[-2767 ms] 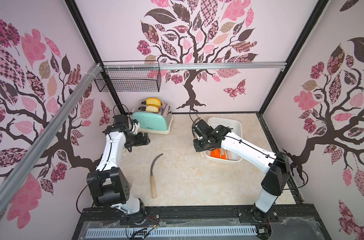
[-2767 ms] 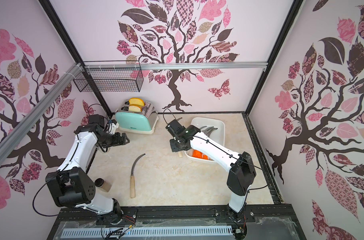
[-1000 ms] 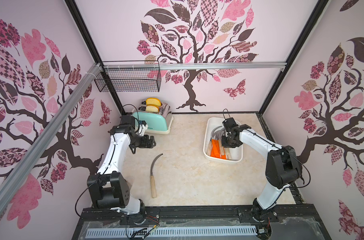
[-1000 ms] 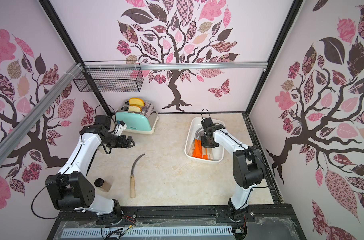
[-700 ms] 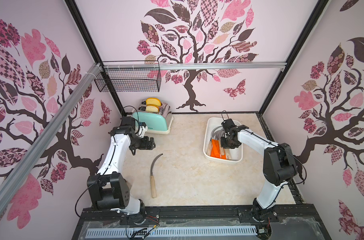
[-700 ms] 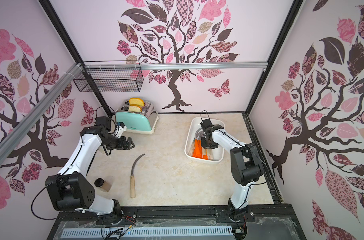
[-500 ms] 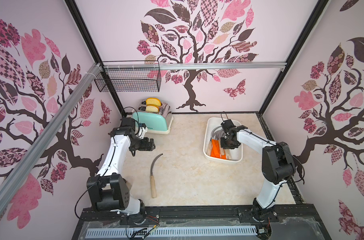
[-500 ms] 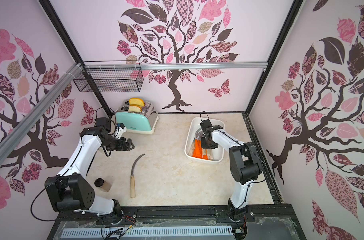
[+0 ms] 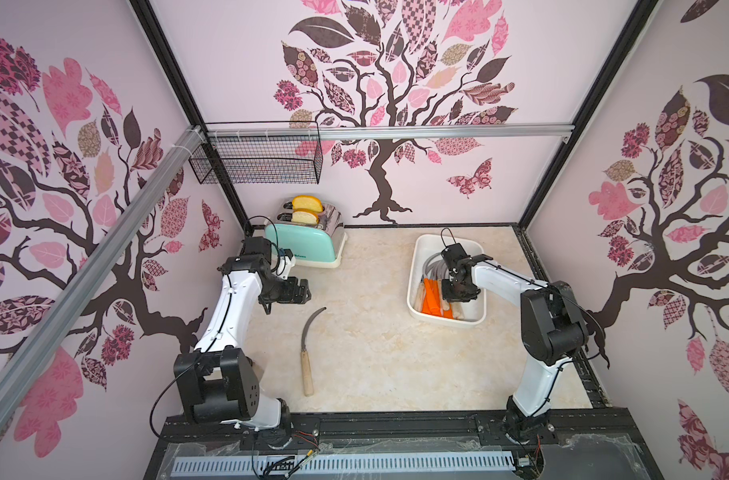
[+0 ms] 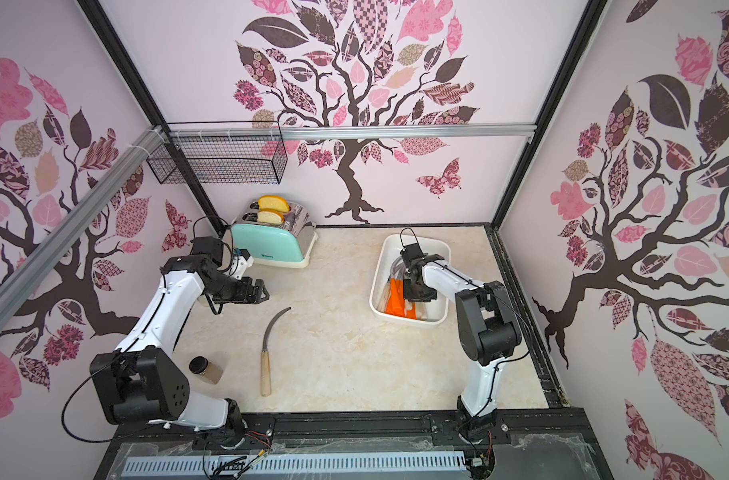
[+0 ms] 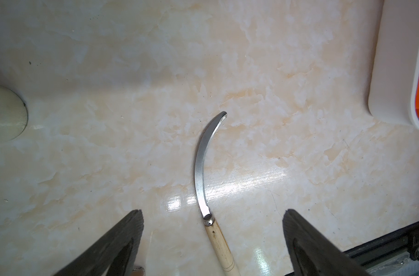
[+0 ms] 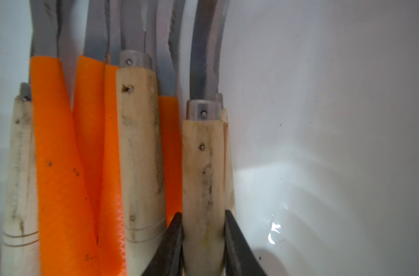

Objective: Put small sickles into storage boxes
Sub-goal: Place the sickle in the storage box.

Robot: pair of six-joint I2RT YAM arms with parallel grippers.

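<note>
One small sickle with a pale wooden handle and curved grey blade lies alone mid-table. My left gripper hovers open just behind its blade tip. In the left wrist view the sickle lies between the spread jaws of the gripper. The white storage box at the right holds several sickles with orange and wooden handles. My right gripper is down inside it, shut on a wooden-handled sickle lying beside the others.
A mint toaster with bread stands at the back left, under a black wire basket hung on the wall. A small brown jar sits near the left arm's base. Black rails edge the table's front and right.
The right arm carried a wooden-handled sickle from left of the box into it and lowered it beside the others. The left gripper crept slightly toward the lone sickle.
</note>
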